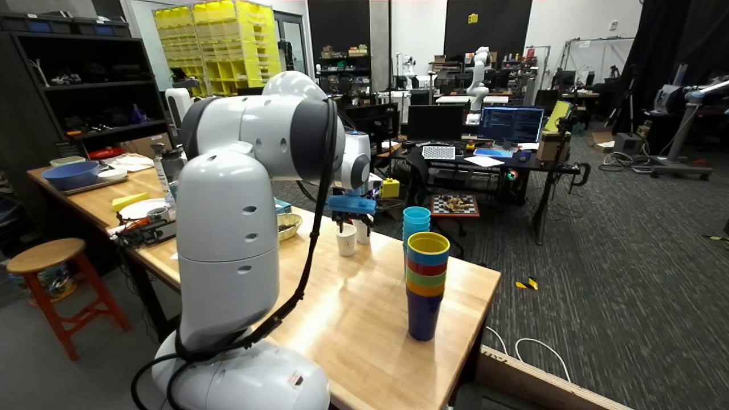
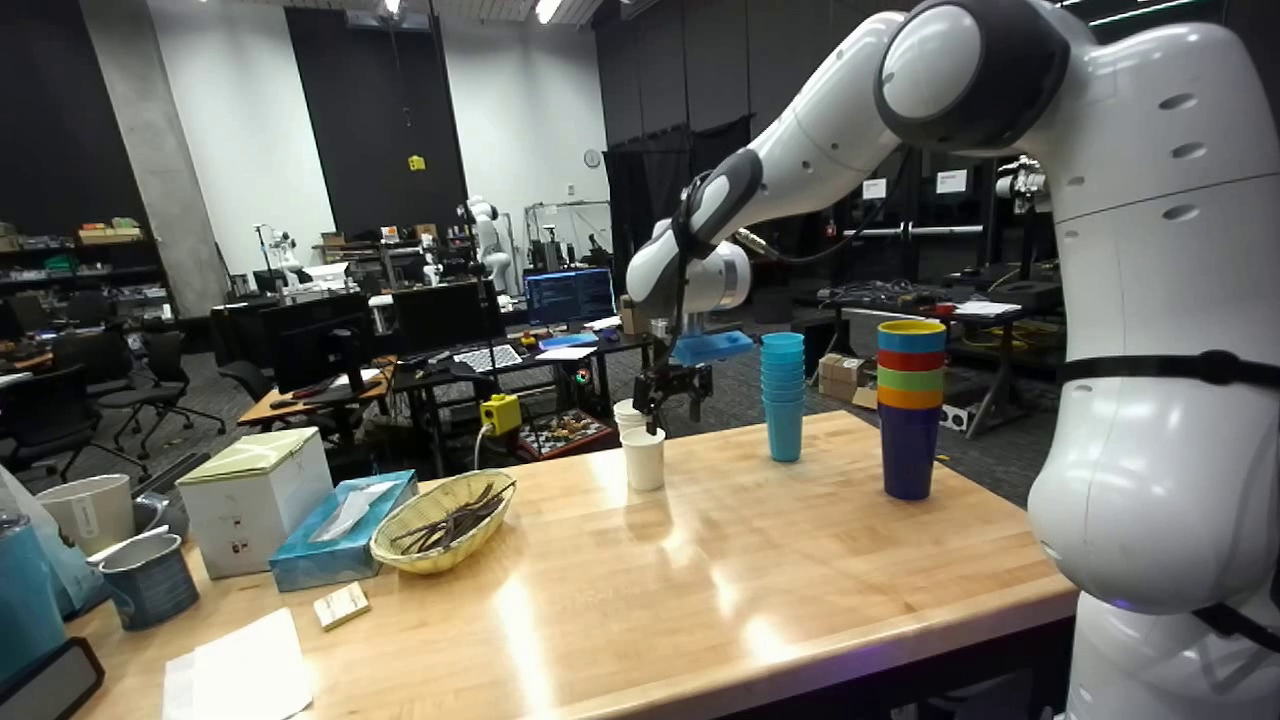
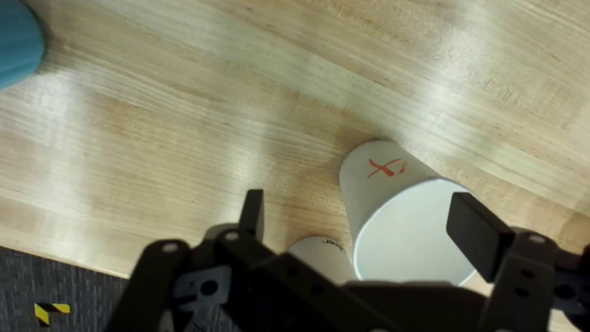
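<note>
Wrist view: end effector [image 3: 362, 223] spread, pinching nothing; white cup [image 3: 405, 216] lower right of centre, one finger overlapping its rim. Judged as paper: light, flexible, crushable; hold gently by the side wall. Marking: red X-like strokes. Neighbouring cup [image 3: 325, 258]: black lettering, illegible.

In an exterior view, the white cup [image 2: 644, 460] stands upright on the surface [image 2: 620, 590], just below mid-frame.

In an exterior view, stacked tumblers [image 1: 426, 287] stand right of centre.

White cups [image 2: 645, 463] and a blue cup stack [image 2: 784, 405] flank open tabletop [image 2: 715, 470].
</note>
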{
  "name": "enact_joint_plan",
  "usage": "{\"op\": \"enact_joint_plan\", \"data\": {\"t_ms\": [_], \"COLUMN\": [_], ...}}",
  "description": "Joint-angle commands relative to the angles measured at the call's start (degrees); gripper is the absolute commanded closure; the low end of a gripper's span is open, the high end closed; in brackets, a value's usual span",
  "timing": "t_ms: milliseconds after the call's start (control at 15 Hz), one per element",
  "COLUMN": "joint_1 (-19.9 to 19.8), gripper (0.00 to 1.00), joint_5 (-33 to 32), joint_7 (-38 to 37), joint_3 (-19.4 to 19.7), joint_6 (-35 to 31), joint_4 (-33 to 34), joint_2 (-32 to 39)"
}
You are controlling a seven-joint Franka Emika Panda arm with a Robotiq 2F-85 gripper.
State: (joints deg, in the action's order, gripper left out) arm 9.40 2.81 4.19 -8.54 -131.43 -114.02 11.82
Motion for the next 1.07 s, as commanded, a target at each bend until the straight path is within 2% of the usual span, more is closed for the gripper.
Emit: {"op": "enact_joint_plan", "data": {"t_ms": [0, 400, 533, 667, 733, 1000], "joint_1": [-0.7, -0.5, -0.5, -0.4, -0.4, -0.2], "gripper": [0.0, 0.0, 0.13, 0.3, 0.47, 0.78], "joint_5": [1.8, 1.3, 1.1, 0.9, 0.8, 0.7], "joint_7": [1.1, 0.1, 0.0, -0.2, -0.2, -0.4], "joint_3": [-0.6, -0.3, -0.4, -0.4, -0.4, -0.5], "joint_6": [-2.4, -5.3, -5.8, -6.2, -6.3, -7.7], "joint_4": [-1.2, -0.8, -0.8, -0.9, -0.9, -1.6], "joint_2": [-0.8, 0.5, 1.0, 1.6, 1.8, 2.7]}}
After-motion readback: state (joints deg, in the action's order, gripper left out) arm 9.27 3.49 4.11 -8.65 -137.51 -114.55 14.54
